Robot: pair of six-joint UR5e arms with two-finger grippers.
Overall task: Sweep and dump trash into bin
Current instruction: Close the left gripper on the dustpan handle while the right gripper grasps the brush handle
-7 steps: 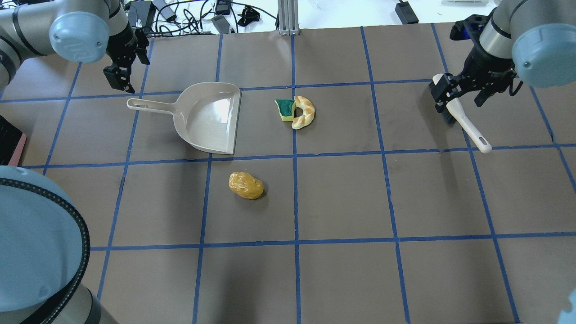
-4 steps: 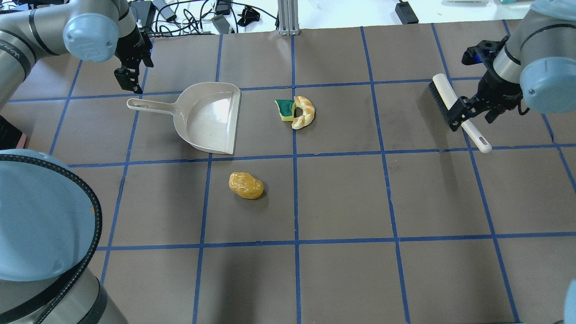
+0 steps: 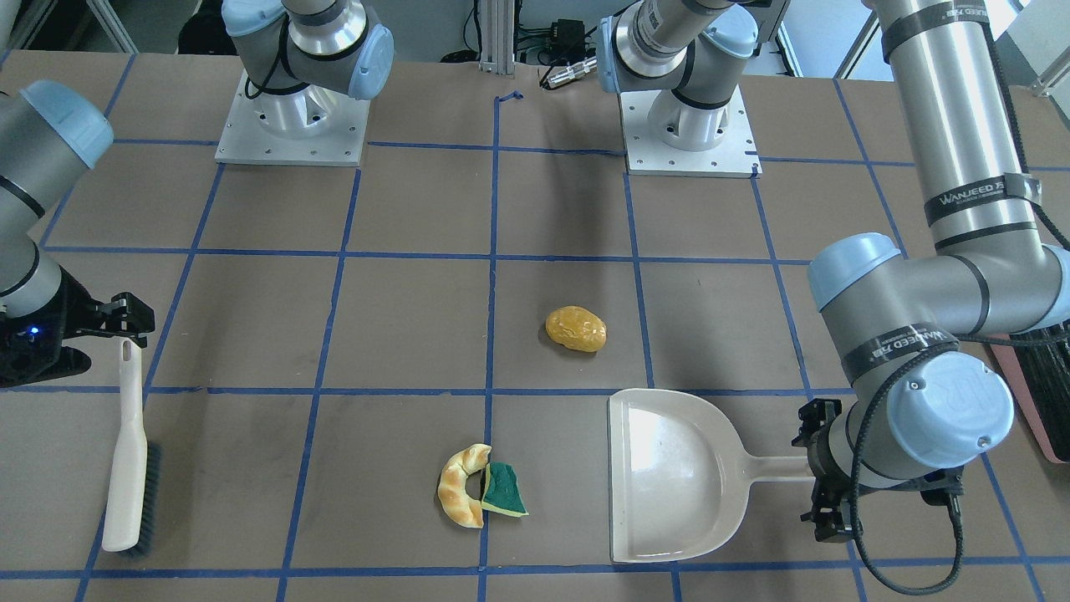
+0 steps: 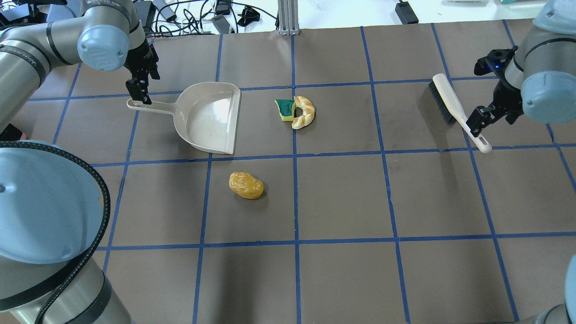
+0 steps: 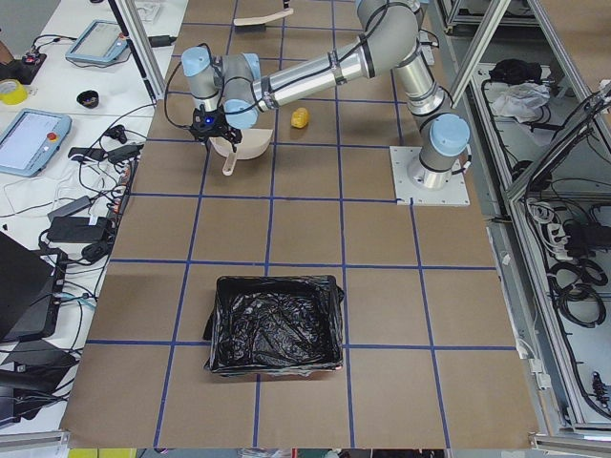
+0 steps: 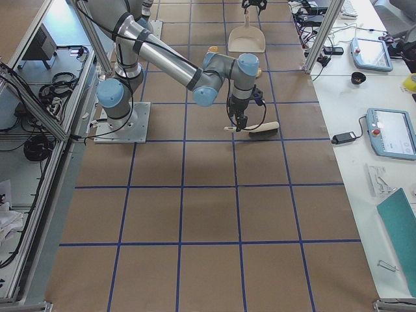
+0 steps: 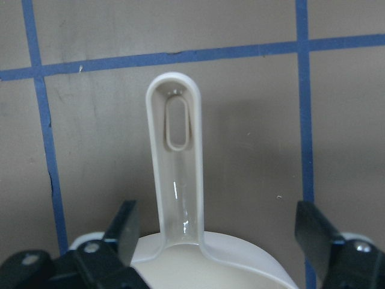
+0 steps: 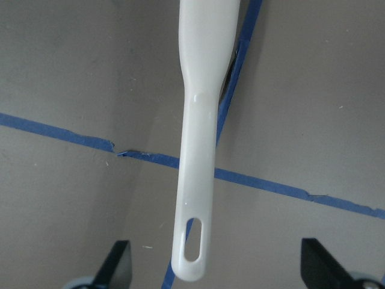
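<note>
1. My left gripper [image 7: 218, 233] hangs over the thin handle of the flat beige plastic dustpan [image 4: 209, 119], at the upper left of the overhead view. Its two fingers are wide apart, one on each side of the handle, and touch nothing. I think it is there so I can squeeze the handle and pick the pan up.
2. My right gripper [image 8: 218, 262] hangs over the handle end of the long white brush [image 4: 452, 105] with dark bristles, at the upper right of that view. Its fingers are wide apart too, holding nothing.
3. The dustpan lies flat with its wide mouth facing the trash, so I think the brush can push things in.
4. All the trash is on the brown table [image 4: 342, 198] with blue tape lines; none is in the pan.
5. The curved tan croissant-like piece [image 4: 303, 112] and the green-and-yellow sponge wedge [image 4: 284, 109] touch each other, just beside the pan's mouth, upper middle.
6. The lumpy, shiny yellow-orange potato-like lump [image 4: 245, 185] lies alone near the middle, below the pan.
7. The big bin [image 5: 277, 281], lined with a crinkled black plastic bag, sits low in the left side view, well apart from the trash.
</note>
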